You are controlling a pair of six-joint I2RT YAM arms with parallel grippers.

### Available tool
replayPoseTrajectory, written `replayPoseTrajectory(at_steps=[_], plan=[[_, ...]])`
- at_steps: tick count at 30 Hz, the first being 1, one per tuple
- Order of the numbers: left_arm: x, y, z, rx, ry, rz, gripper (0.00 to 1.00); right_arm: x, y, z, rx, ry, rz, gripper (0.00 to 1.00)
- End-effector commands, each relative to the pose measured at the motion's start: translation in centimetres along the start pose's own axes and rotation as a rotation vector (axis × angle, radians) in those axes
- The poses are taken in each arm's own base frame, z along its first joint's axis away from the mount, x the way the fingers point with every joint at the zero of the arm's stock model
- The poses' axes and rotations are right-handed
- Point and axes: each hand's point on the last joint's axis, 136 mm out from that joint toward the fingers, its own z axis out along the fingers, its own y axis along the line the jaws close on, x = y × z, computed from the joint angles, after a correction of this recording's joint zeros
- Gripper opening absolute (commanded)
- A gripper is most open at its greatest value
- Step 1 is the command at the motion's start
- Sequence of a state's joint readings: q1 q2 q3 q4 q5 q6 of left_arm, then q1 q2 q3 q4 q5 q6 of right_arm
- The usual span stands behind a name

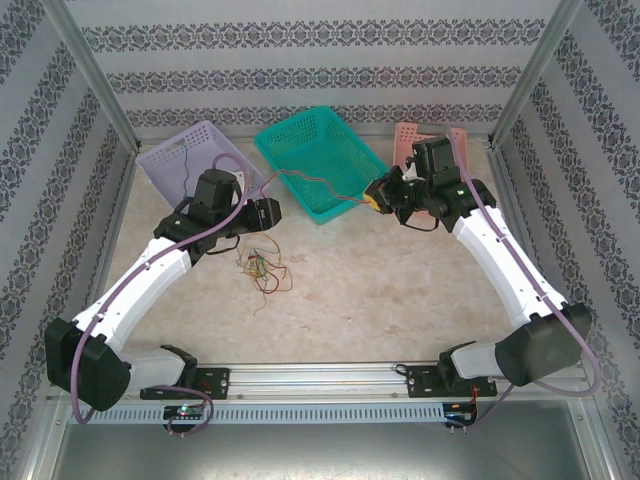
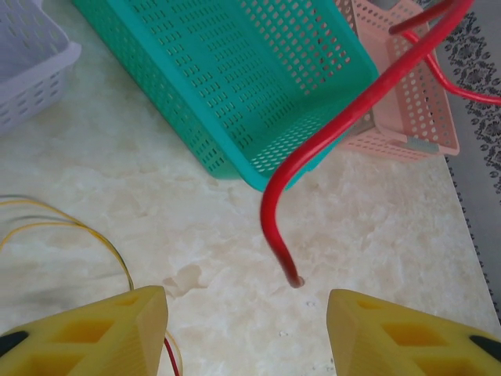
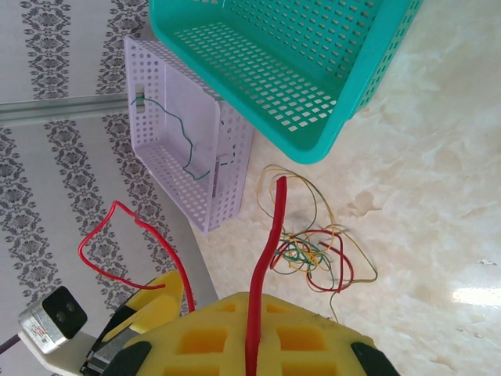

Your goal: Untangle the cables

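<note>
Between the right jaws, clamped together on it, runs the red cable (image 3: 266, 258). Its free end (image 2: 291, 276) hangs just ahead of the left jaws, which stand apart, clear of both. Beyond the right jaws the other cables (image 3: 313, 254) lie tangled on the table (image 3: 423, 196).

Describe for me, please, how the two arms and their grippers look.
The left arm and right arm have white shell links between bulky black joint housings, and a thick mauve cord trails along each. The left gripper and right gripper carry blocky yellow fingers with rectangular recesses.
</note>
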State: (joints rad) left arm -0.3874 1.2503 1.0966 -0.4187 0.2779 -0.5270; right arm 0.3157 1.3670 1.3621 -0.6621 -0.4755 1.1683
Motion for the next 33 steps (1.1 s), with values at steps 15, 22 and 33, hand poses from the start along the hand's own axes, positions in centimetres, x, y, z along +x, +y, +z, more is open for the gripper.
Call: replayPoseTrajectory(at_steps=[15, 22, 33], plan=[[-3.0, -0.4, -0.6, -0.034, -0.121, 0.025, 0.02, 0.5, -0.9, -0.4, 0.003, 0.01, 0.021, 0.0], [1.0, -0.5, -1.4, 0.02, -0.004, 0.073, 0.0, -3.0, 0.0, -2.3, 0.025, -0.109, -0.121, 0.0], [12.8, -6.2, -1.8, 0.257, 0.403, 0.232, 0.0, -10.5, 5.4, -4.5, -0.022, -0.35, -0.558, 0.0]])
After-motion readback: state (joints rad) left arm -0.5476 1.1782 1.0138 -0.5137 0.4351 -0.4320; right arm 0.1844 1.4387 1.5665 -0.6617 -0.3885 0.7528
